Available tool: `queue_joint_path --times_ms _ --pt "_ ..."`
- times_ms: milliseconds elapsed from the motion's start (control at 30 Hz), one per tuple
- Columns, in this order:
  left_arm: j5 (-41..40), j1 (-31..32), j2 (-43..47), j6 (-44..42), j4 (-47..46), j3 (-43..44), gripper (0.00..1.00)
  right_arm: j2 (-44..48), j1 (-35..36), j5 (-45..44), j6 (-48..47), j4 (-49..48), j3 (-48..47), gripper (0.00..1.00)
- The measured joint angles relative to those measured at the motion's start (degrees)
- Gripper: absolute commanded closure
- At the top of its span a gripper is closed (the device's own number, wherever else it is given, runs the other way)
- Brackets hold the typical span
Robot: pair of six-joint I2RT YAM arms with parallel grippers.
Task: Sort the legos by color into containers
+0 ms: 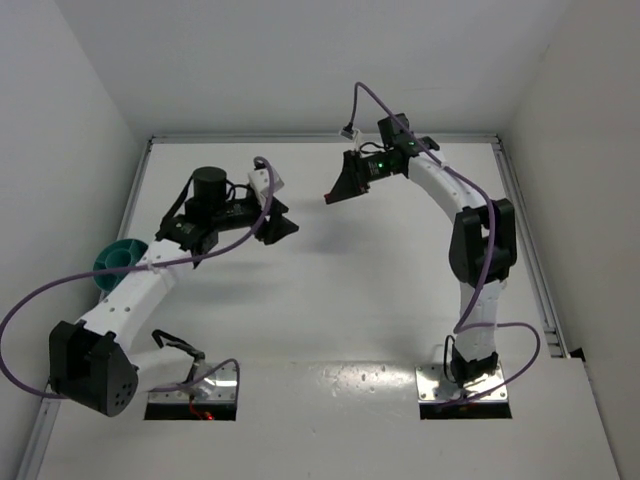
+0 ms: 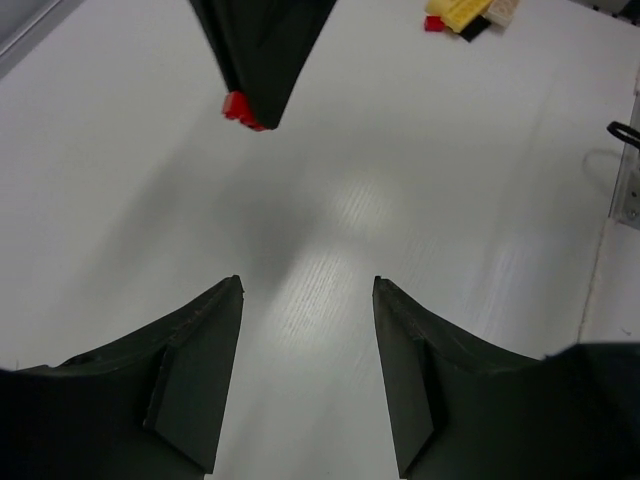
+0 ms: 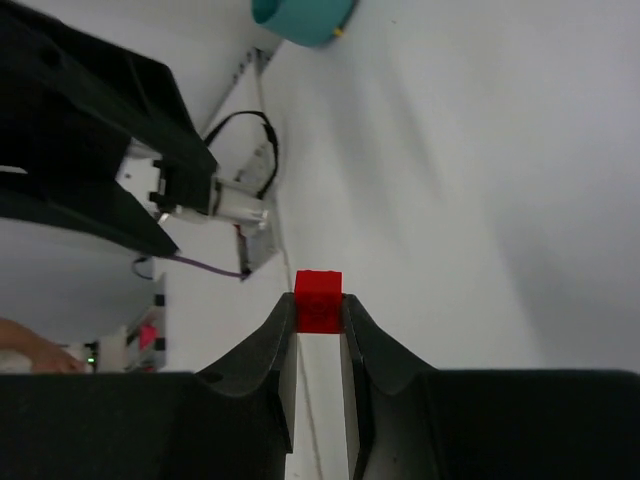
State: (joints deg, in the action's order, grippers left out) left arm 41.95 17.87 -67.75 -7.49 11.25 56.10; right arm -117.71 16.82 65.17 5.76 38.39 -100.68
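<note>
Bowl (image 1: pixel 118 257) sits at the table's (image 1: pixel 350 300) left edge, half hidden under the left arm (image 1: pixel 140 290). From above, part of its teal inside shows, but it is too small to tell whether anything lies in it. The right wrist view catches only its outer wall and rim at the top of the frame, not its inside.

The right gripper (image 1: pixel 333 195) hangs over the far middle of the table, its jaws pinched on a red brick (image 3: pixel 318 297). That brick sticks out past the fingertips and is clear of the table. The left gripper (image 1: pixel 280 226) is near it, to the left. Its jaws stand apart with nothing between them and bare table shows through the gap.

The top view shows the red brick only as a red speck at the right gripper's tip. The right wrist view shows it squarely between the two fingers. The left wrist view shows the same brick from the other side, under the right gripper's tip. Only that view shows the loose bricks (image 2: pixel 462 14) lying together on the table: yellow, red, a pale one and a dark one.
</note>
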Motion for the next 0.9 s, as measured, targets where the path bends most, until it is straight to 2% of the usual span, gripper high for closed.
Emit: queue_joint_path --times_ms 167,367,633,900 --pt "-2.3 4.5 -0.2 -2.5 -5.4 -2.3 0.42 0.0 1.8 5.7 11.3 -9.8 1.6 0.98" --pt "-7.3 6.2 -0.9 -2.8 -12.3 -3.6 0.42 0.2 3.7 9.7 19.5 -17.6 4.9 0.98" --pt "-9.8 6.5 -0.9 -4.2 -16.0 -3.9 0.37 0.2 5.1 12.0 23.4 -21.6 6.6 0.98" --pt "-9.7 7.3 -1.0 -6.3 -15.9 -3.9 0.37 0.2 5.5 13.2 26.5 -25.2 6.6 0.98"
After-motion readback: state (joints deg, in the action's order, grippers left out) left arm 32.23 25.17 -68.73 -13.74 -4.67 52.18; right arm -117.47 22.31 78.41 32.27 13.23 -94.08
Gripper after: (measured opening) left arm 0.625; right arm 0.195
